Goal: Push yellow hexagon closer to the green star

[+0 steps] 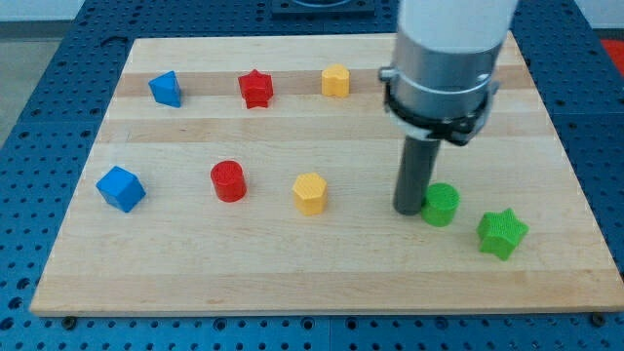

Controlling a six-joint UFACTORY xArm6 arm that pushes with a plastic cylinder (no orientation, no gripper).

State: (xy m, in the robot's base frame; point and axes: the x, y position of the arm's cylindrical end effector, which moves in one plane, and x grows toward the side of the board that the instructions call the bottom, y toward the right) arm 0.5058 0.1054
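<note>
Near the view's lower right, my tip (409,210) rests on the pale wooden board (322,278), touching or just beside the left side of the green plastic cylinder (441,205). No claw shows — only a straight dark rod. The yellow plastic hexagon (310,193) sits well apart to the tip's left, with the green plastic star (502,234) further right, past the cylinder. Elsewhere lie a red cylinder (228,181), a blue cube (121,188), a red star (255,89) and another yellow block (335,81).
</note>
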